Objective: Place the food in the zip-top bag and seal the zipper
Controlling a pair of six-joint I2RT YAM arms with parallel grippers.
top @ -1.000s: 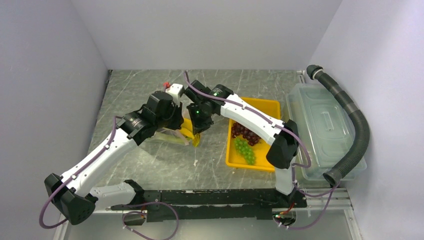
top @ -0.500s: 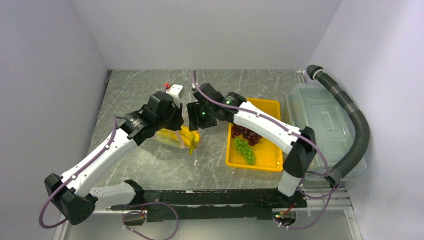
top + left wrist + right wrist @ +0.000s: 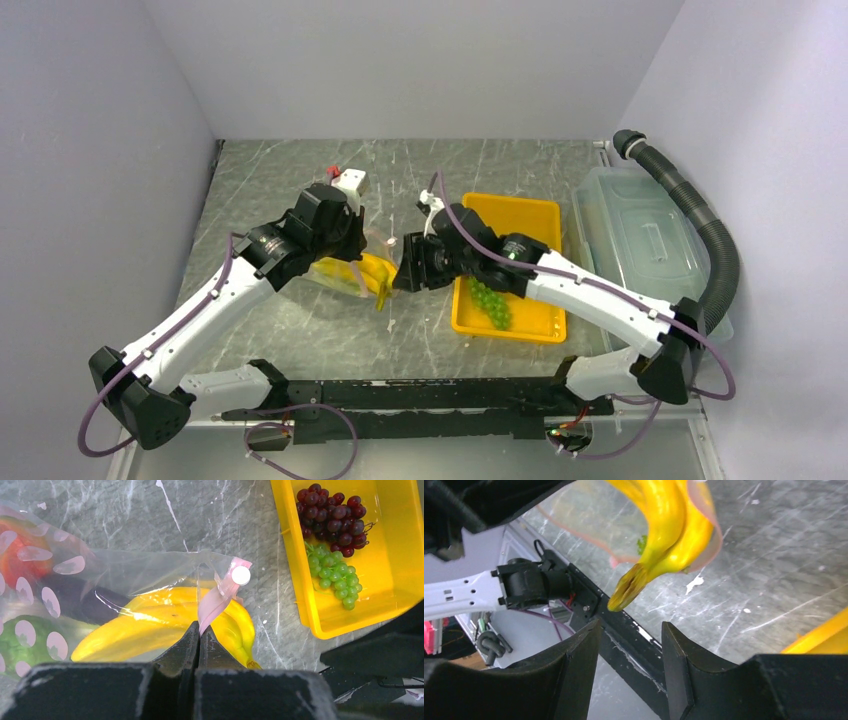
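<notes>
bananas half out of bag mouth, grapes not yet bagged

tabletop: smooth stone-look sheet, so the floppy bag could slide on it if pushed instead of taking food in.
yellow tray, right of centre: walls may block a low side approach to the grapes and the pincer could clip the rim.
zip-top bag: lies left of the tray, mouth facing it, only one edge lifted. the mouth looks narrow, and if it sags the next item hits film and shoves the bag away.
bananas: inside the bag, but the stem end pokes past the mouth. they may slip back out or jam the seal.
right pincer: half open, empty, raised and just beside that stem end. a nudge here could drag the fruit out.
left pincer: clamped on the zipper. thin strip, could tear free under a pull.
purple grapes and green grapes: in the tray, touching. a grab at one bunch may lift or roll the other.
slider tab: sits at the mouth corner, may snag.
</notes>
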